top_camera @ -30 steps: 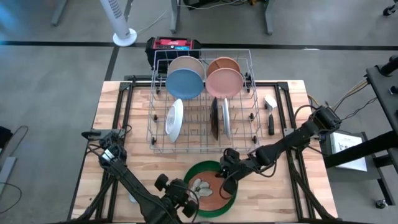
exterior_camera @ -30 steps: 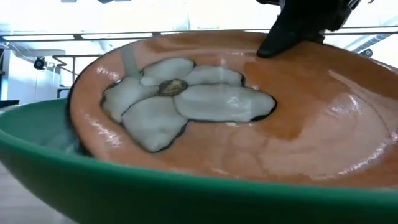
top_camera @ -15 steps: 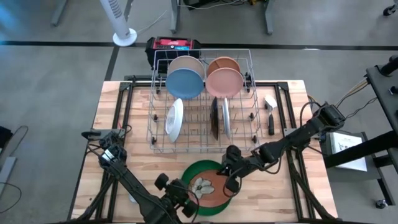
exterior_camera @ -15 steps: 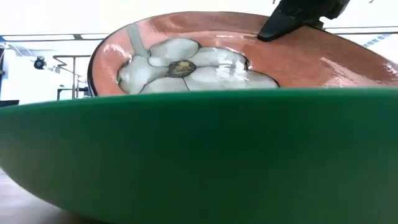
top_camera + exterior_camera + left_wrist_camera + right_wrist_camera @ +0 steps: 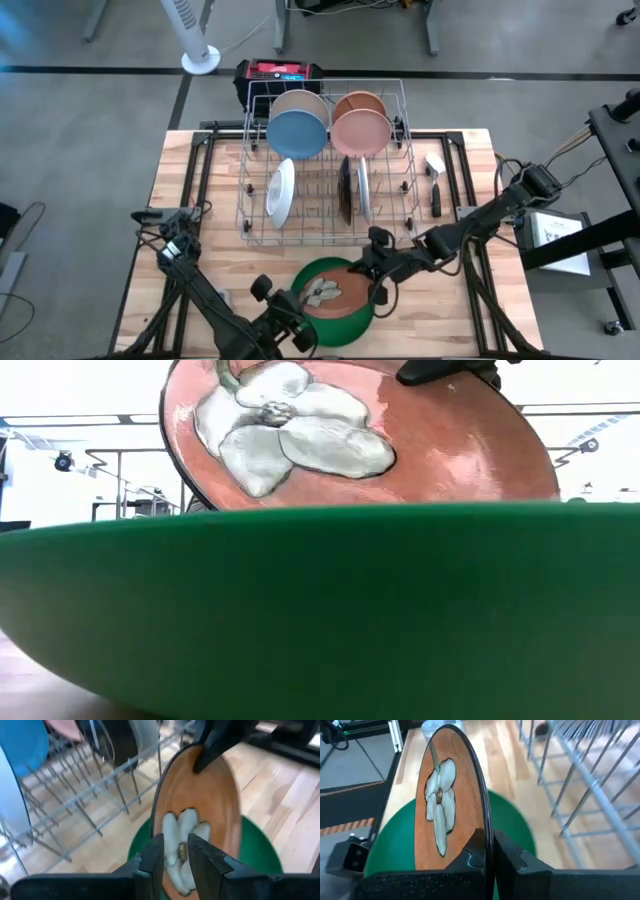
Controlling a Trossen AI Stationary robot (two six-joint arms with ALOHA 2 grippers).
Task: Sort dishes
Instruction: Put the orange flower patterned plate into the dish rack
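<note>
Right tool (image 5: 485, 851) clamped on the rim of the brown flower plate (image 5: 335, 293), one finger either side of its edge. Plate is tipped partway up, its lower side still in the green bowl (image 5: 340, 330) that sits on the desk (image 5: 200, 200) just in front of the wire rack (image 5: 325, 165). Likely reason for the tilt: rack slots take dishes standing, so an edge grip suits slotting it in.

Left tool (image 5: 172, 857) is raised at the bowl's near-left side, fingers parted with a narrow gap, holding nothing; the plate shows beyond them, not between them. Probably placed to help with the plate, but contact not confirmed.

Rack already holds a blue plate (image 5: 297, 135), a tan one (image 5: 300, 102), a pink plate (image 5: 360, 132), a brown-orange one (image 5: 358, 102), a white plate (image 5: 281, 191) and a dark plate (image 5: 346, 190), all upright. Free slots remain between them.

Desk is light slatted wood on a dark frame. Grey floor around; white fan stand (image 5: 200, 60) and red-black box (image 5: 279, 72) behind the rack.
</note>
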